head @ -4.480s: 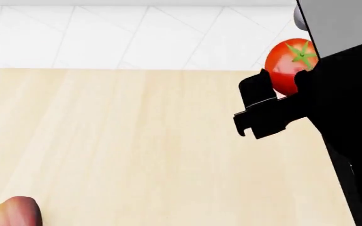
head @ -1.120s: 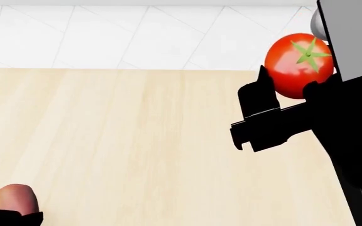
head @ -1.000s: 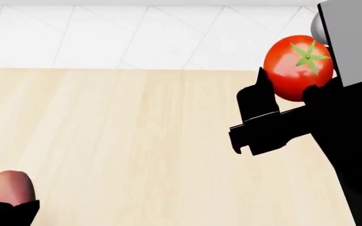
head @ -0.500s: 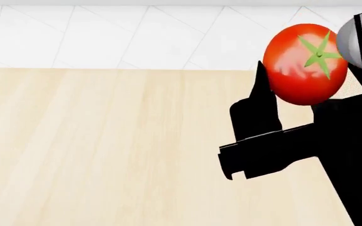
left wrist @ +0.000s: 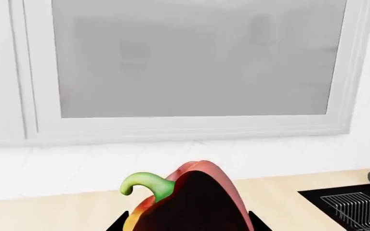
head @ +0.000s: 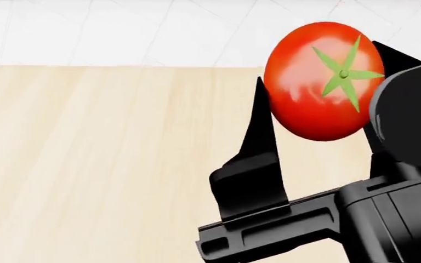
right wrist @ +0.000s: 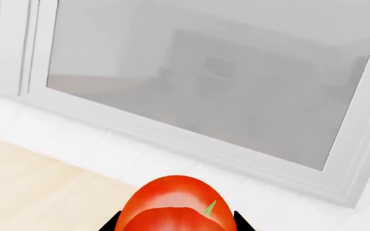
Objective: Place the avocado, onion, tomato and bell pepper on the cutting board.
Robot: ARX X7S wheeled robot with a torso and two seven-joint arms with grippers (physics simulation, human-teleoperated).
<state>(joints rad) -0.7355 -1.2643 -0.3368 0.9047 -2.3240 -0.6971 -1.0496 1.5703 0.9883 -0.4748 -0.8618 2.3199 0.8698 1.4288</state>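
Your right tool (head: 320, 104) pinches the tomato (head: 322, 79) between its two fingers, up in the air over the tabletop (head: 108, 164), so you can carry it to the board. Your left tool (left wrist: 185, 226) looks pressed on the pepper (left wrist: 188, 202), lifted too, stem up. No board shows in any view, so you must find it first.
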